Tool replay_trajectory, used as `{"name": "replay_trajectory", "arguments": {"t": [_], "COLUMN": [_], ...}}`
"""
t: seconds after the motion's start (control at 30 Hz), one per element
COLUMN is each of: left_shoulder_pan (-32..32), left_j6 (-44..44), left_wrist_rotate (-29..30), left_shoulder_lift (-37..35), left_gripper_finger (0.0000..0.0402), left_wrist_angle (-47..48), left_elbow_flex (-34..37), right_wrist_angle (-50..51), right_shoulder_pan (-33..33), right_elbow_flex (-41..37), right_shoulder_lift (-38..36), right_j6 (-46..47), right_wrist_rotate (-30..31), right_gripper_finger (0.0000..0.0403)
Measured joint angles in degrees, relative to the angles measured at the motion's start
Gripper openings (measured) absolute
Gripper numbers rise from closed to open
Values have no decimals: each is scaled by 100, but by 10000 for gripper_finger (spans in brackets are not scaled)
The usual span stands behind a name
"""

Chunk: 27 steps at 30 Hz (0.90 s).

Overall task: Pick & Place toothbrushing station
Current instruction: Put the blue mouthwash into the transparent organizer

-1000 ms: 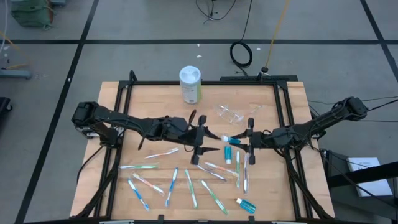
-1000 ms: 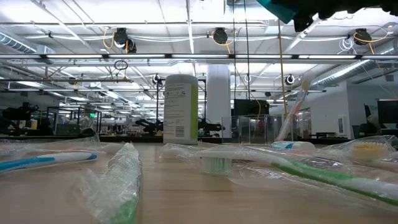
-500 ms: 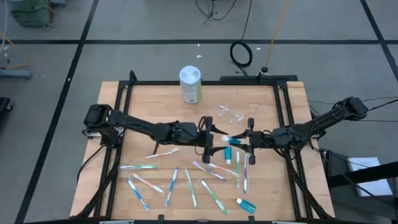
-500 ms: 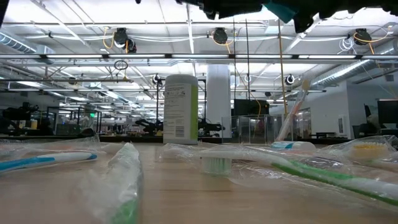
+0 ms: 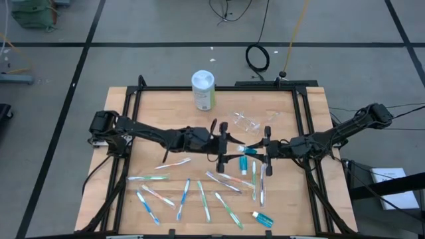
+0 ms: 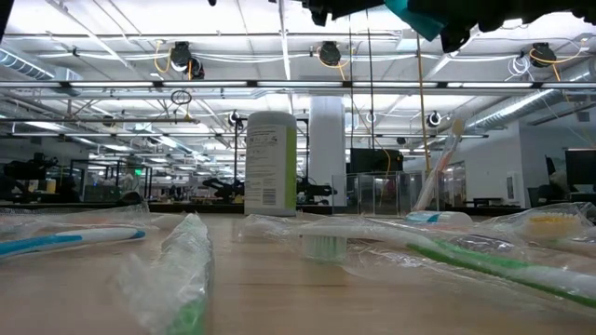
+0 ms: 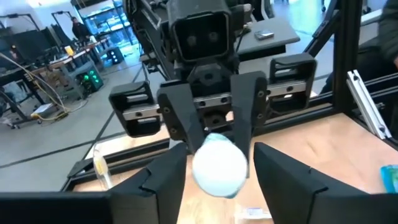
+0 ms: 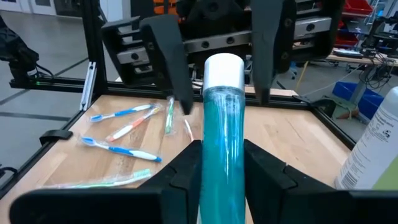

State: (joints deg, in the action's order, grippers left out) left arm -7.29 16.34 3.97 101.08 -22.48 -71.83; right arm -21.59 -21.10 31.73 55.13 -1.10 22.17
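Note:
My right gripper point(image 5: 257, 151) is shut on a teal toothpaste tube point(image 8: 221, 130) with a white cap point(image 5: 241, 148), above the table's middle. My left gripper point(image 5: 228, 147) is open. Its two fingers point(image 7: 168, 183) stand on either side of the cap point(image 7: 217, 165) without touching it. The clear plastic cup point(image 5: 246, 121) lies on its side on the table behind them. Several toothbrushes point(image 5: 182, 199) lie flat across the near half of the table. One more teal tube point(image 5: 244, 164) lies below the grippers and another point(image 5: 263, 218) lies near the front edge. My right gripper pinches the tube's teal body point(image 8: 219, 163) between its two fingers point(image 8: 186, 177). The fingers come level from the table's right and lie along the tube. The tube is level and lifted clear of the table, its white cap point(image 8: 224, 67) pointing toward the table's left.
A white-lidded, green-labelled canister point(image 5: 203, 90) stands upright at the far middle of the table. A black frame point(image 5: 219, 87) runs around the tabletop. Wrapped toothbrushes point(image 6: 186, 270) lie close to the front edge.
My left gripper has gone toward the table's right edge, up to the cap of the tube that my right gripper holds, and its open fingers now stand around the cap. My right gripper and the tube have kept still.

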Motion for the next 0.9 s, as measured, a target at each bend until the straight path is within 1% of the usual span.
{"name": "replay_trajectory", "arguments": {"t": [0.33,0.43,0.5,0.7,0.8,0.9], "left_shoulder_pan": [0,2,11,24,44,116], "left_j6": [-75,-215,-337,-396,-566,-665], "left_wrist_rotate": [-2,-7,-9,7,80,186], "left_shoulder_lift": [0,0,0,0,0,0], "left_gripper_finger": [116,101,99,105,105,106], "left_wrist_angle": [130,143,174,263,422,669], "left_elbow_flex": [0,0,0,0,0,0], "right_wrist_angle": [22,83,130,171,273,708], "right_shoulder_pan": [-2,-2,-2,-2,-2,-2], "right_elbow_flex": [0,0,0,-47,-106,-138], "right_shoulder_lift": [0,0,2,4,-19,-106], "right_j6": [-111,-153,-132,-129,-201,-243], "right_wrist_rotate": [-13,-5,8,58,352,719], "right_gripper_finger": [87,95,106,158,179,192]}}
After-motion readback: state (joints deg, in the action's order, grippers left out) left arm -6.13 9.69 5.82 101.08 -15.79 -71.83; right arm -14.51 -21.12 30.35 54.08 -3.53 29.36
